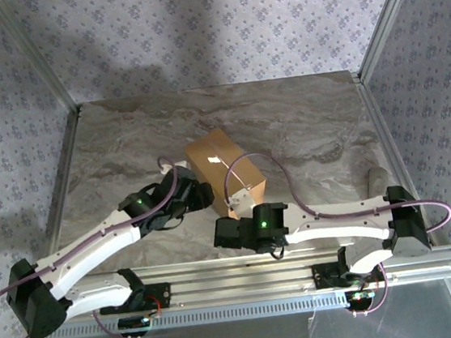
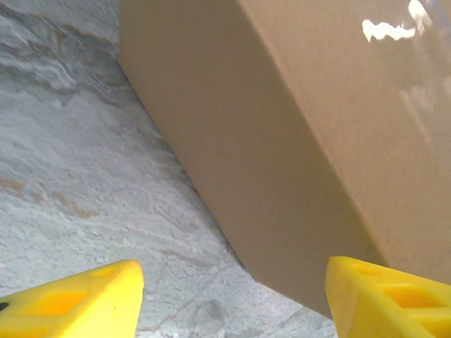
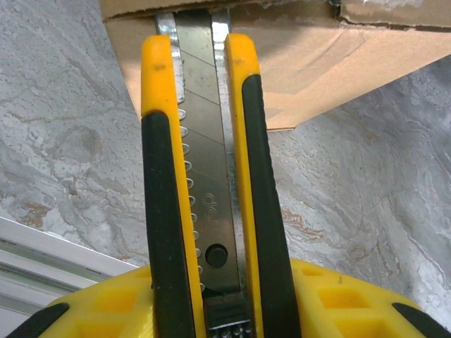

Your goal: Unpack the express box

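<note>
The right gripper [image 3: 211, 310] is clamped on a black-and-yellow utility knife [image 3: 208, 162], whose extended blade [image 3: 201, 105] reaches the edge of the express box [image 1: 224, 169]; whether it has bitten into the cardboard cannot be told. The left gripper [image 2: 232, 285] is open and holds nothing, its yellow fingers [image 2: 77, 303] well above the table [image 1: 301, 119] with the carton's side just ahead.

The tabletop is grey-brown marbled stone, enclosed by walls [image 1: 233, 21] of small-patterned paper and aluminium posts [image 1: 383, 16], with a metal rail [image 1: 245, 269] along the near edge.

Both arms stretch inward, meeting the box at mid-table. A small greyish object [image 1: 377, 178] lies near the right edge, too dim to identify.
</note>
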